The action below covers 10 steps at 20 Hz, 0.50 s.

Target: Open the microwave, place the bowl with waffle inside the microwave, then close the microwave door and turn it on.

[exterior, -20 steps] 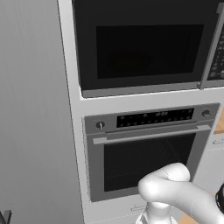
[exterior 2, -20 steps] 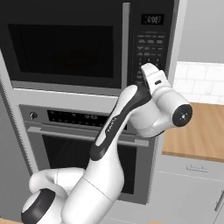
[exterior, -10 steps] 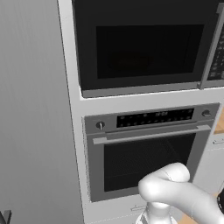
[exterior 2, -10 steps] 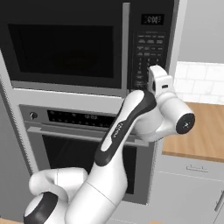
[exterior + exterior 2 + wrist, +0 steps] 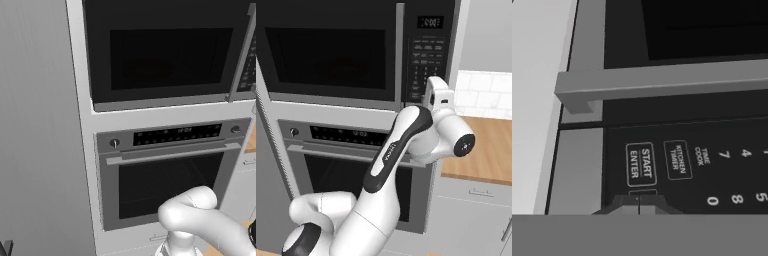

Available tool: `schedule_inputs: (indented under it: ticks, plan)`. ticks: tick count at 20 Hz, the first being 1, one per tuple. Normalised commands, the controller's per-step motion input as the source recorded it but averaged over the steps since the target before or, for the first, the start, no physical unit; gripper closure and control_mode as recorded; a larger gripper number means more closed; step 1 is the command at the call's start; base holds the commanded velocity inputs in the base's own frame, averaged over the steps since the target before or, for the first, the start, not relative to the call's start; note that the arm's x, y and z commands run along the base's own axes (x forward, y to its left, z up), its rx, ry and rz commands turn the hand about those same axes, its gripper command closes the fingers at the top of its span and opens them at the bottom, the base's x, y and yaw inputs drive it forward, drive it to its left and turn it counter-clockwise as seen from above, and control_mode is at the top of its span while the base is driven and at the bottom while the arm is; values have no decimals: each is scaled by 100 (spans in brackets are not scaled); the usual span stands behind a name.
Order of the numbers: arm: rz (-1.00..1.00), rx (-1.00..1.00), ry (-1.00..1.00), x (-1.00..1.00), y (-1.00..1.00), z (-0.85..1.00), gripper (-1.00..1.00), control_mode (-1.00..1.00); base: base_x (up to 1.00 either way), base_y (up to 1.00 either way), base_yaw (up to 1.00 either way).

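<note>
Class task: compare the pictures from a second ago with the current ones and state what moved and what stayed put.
The arm's wrist has swung slightly right and down, bringing the shut end effector close to the microwave's button panel, just below the START/ENTER button. Nothing was grasped or released. The microwave door stays closed, and the oven is unchanged.

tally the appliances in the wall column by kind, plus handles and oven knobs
Microwave: 1
Oven: 1
Bar handles: 2, the microwave door handle and the oven handle
Oven knobs: 2, left knob and right knob
Total: 6
</note>
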Motion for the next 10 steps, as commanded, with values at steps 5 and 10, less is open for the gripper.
schedule_inputs:
  ticks: [5,10]
  plan:
    - [0,3,0,3,19,0,100,-100,0,0,0]
    - [0,1,1,29,29,0,100,-100,0,0,0]
